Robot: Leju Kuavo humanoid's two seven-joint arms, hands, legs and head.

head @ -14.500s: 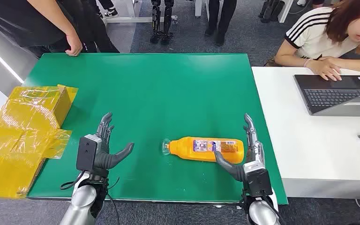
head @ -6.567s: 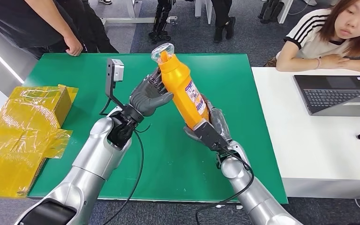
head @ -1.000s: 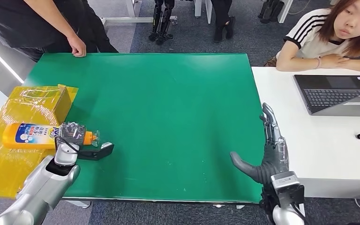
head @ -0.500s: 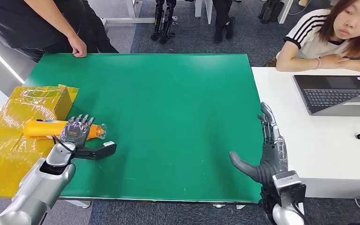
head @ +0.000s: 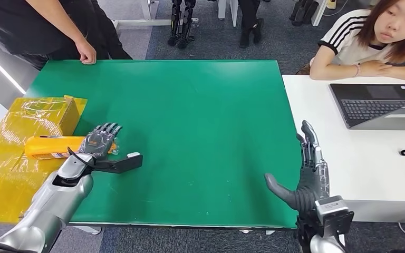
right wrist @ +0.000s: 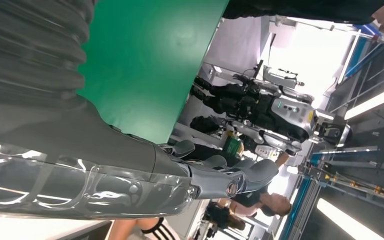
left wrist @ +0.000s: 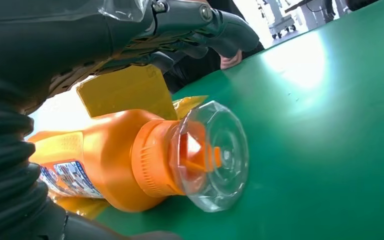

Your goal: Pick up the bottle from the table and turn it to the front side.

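Observation:
An orange bottle (head: 50,147) lies on its side at the left edge of the green table (head: 200,116), its body over the yellow wrapped box (head: 29,118). Its clear cap (left wrist: 212,155) points toward the table's middle and rests on the green surface. A strip of its label (left wrist: 67,177) faces down and sideways. My left hand (head: 101,141) hovers over the bottle's neck with fingers (left wrist: 205,30) spread, above the bottle and not closed on it. At the table's right front edge my right hand (head: 308,174) stands open and upright, holding nothing.
A flattened yellow taped box hangs off the table's left side. A white table (head: 358,174) with a laptop (head: 379,105) adjoins on the right, where a person sits. Another person's hand (head: 87,52) rests on the far left edge.
The bottle was turned so that its label no longer faces up, and was laid down. My left hand has let go, spread its fingers and drawn slightly right. The right hand barely moved.

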